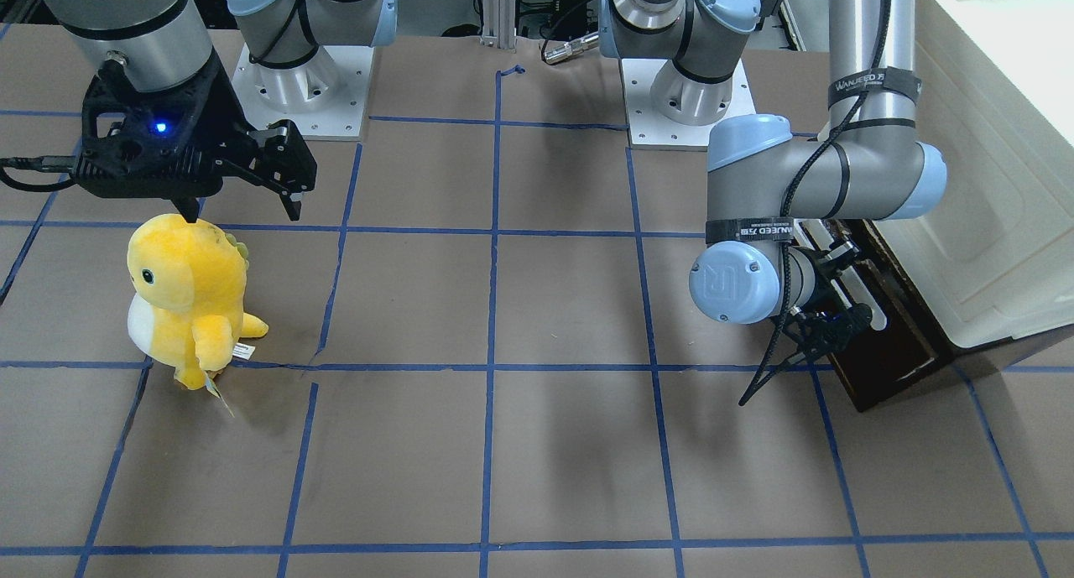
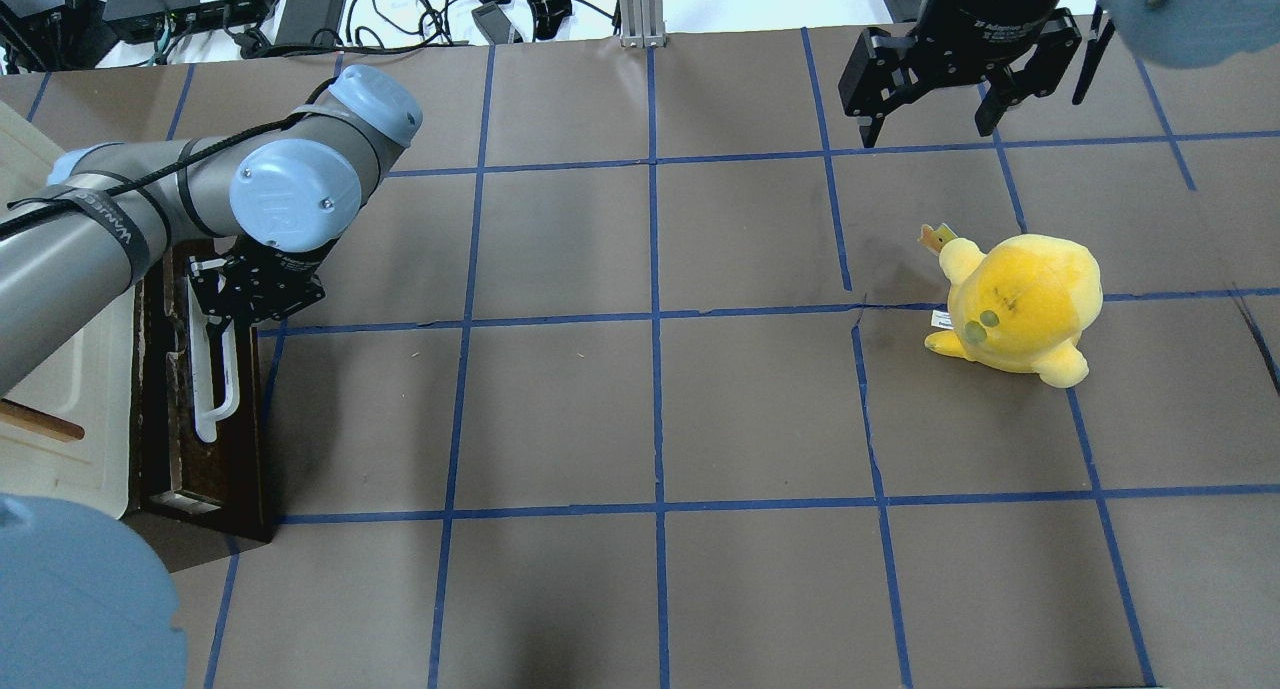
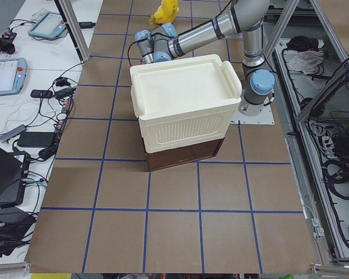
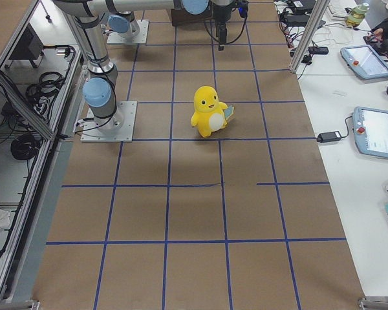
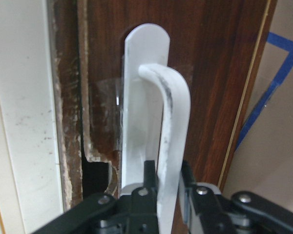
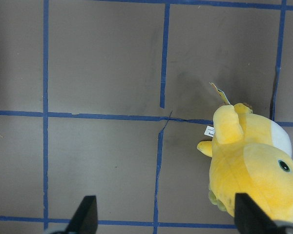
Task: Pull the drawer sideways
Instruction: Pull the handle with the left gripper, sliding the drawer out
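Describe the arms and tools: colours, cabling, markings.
Both arms are silver-grey tubes with pale blue joint caps. The left arm carries a black cable held by black straps with white lettering. The left tool and right tool are black with two angular fingers; the right tool shows a lit blue LED.

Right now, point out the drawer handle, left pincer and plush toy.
drawer handle (image 5: 178, 117), left wrist view, curved white bar.
left pincer (image 5: 167, 175), left wrist view, between its fingertips.
plush toy (image 2: 1025, 299), overhead view, head.
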Controlling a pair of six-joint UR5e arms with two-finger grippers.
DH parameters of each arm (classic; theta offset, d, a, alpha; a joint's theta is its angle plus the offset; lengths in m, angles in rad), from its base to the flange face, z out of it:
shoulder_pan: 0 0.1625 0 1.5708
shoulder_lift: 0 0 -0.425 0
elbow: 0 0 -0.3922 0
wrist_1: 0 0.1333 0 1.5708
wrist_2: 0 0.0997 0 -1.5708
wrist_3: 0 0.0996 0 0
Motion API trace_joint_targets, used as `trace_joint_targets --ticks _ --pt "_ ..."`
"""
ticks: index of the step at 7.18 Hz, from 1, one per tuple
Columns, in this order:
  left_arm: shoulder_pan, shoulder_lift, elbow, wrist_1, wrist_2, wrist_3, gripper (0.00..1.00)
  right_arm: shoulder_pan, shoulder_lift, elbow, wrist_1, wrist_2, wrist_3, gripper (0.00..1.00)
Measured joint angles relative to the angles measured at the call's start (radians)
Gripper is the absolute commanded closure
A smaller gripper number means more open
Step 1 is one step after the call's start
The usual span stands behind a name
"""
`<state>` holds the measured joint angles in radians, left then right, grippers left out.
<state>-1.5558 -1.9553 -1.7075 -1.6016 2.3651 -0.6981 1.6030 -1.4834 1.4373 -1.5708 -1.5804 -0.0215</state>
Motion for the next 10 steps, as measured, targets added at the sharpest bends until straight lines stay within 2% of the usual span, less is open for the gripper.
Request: trace_joint_targets --ticks 10 --pt "-0.068 -0.007 0.018 -0.01 -0.035 -0.025 0.92 0.0 0.0 0.0 0.0 -0.001 0.0 0.0"
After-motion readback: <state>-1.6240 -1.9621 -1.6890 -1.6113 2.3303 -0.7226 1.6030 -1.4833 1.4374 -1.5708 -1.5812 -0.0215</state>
